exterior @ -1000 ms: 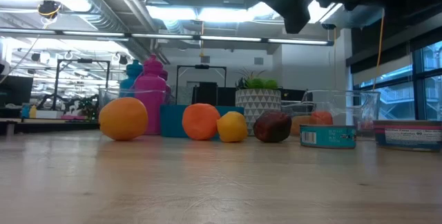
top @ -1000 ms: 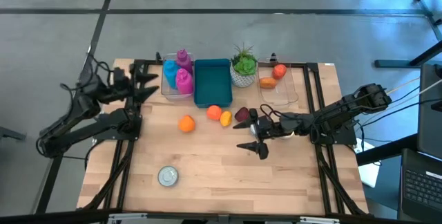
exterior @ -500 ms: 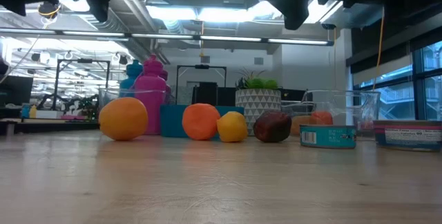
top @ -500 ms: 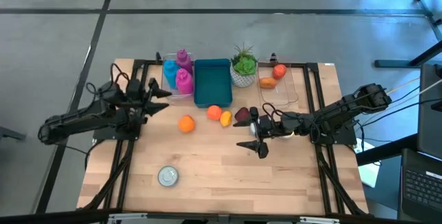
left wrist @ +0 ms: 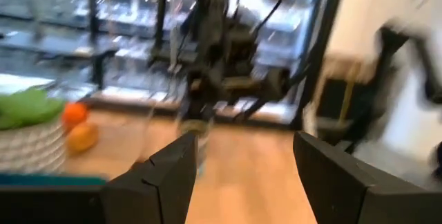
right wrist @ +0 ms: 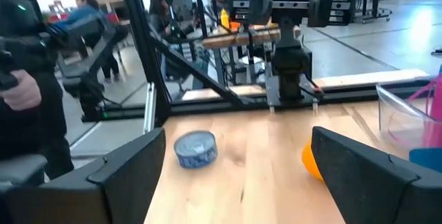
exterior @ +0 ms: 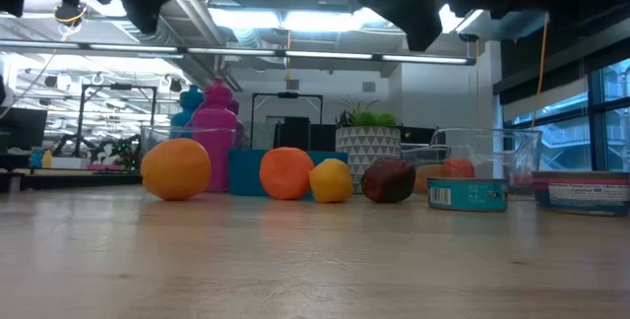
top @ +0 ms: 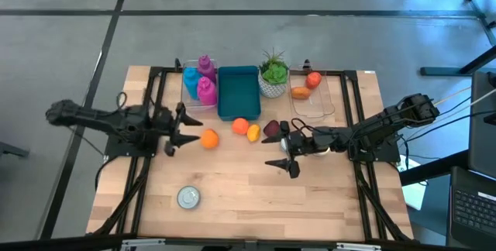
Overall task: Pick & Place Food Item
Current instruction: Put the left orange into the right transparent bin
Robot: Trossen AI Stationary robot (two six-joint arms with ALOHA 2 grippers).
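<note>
Left gripper advanced to orange | left jaws part open, right wide | right wrist shows can

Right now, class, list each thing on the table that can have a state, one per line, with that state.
Left pincer: part open, beside the orange.
Right pincer: open, empty.
Teal bin: empty.
Clear container: holds two food items.
Tin can: upright, closed.
</note>
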